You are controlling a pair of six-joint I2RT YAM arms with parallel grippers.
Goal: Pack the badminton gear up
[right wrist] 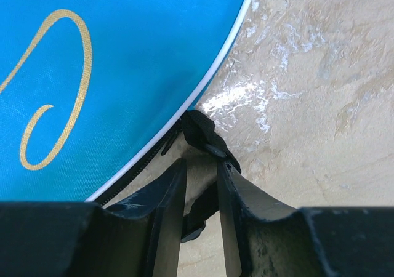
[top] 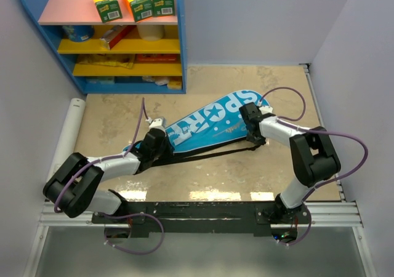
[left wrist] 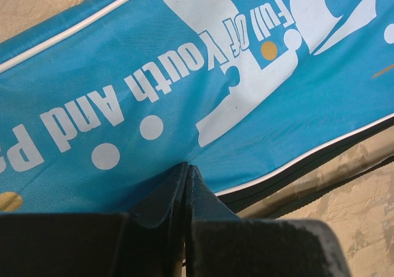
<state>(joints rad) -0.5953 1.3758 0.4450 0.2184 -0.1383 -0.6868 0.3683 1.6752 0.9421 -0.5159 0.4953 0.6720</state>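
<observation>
The badminton gear in view is a long blue bag (top: 209, 123) lettered "SPORT", lying diagonally on the table with its wide end at the back right. My left gripper (top: 154, 143) is over the narrow end. In the left wrist view it (left wrist: 186, 166) is shut, its tips pressed against the blue fabric (left wrist: 184, 74) just above the zipper edge (left wrist: 295, 175). My right gripper (top: 251, 114) is at the rim of the wide end. It (right wrist: 200, 166) stands slightly open beside the bag (right wrist: 92, 61), and a black strap tab (right wrist: 200, 132) lies at its tips, running loosely down between them.
A black carry strap (top: 209, 155) trails along the bag's near side between the two arms. A blue shelf unit (top: 181, 43) holding orange-green boxes (top: 136, 0) stands at the back left. A white tube (top: 69, 129) lies along the left wall. Walls close in both sides.
</observation>
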